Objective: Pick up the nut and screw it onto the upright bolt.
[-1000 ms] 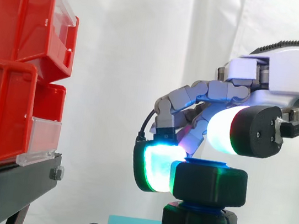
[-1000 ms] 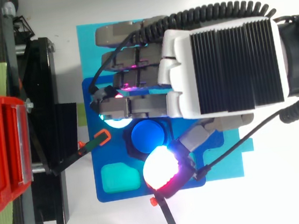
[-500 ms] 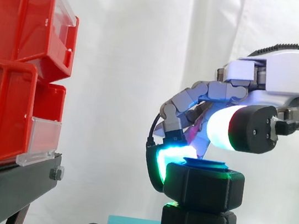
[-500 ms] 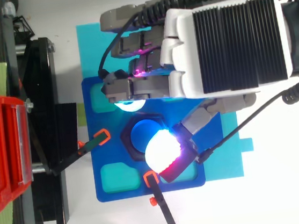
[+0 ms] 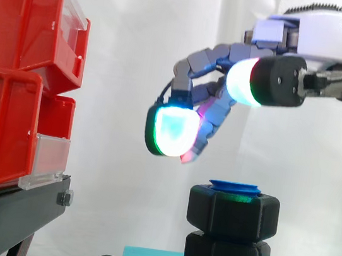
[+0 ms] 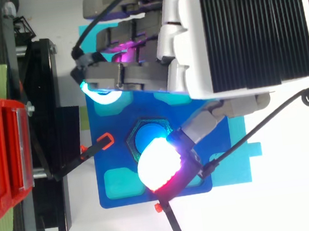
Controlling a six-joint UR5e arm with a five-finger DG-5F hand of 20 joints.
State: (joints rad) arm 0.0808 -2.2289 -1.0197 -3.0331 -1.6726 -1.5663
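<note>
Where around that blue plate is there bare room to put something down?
The white tabletop beside the blue plate, past the teal mat's edge, is bare. Crowded: the strip between the black stand and the plate, where a clamp lies, and above the nut, where the hand hovers.

Bright even light on the white curtain (image 5: pixel 135 66); the hand (image 6: pixel 240 33)'s glowing pads (image 6: pixel 157 165) flare into glare

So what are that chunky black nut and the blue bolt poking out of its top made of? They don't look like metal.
Both look like plastic rather than metal. The nut is matte black with thick, rounded edges and no metallic glint, only a soft green reflection on top. The bolt is an even, bright blue with a smooth, dull surface. Whether they are printed or moulded cannot be told.
</note>
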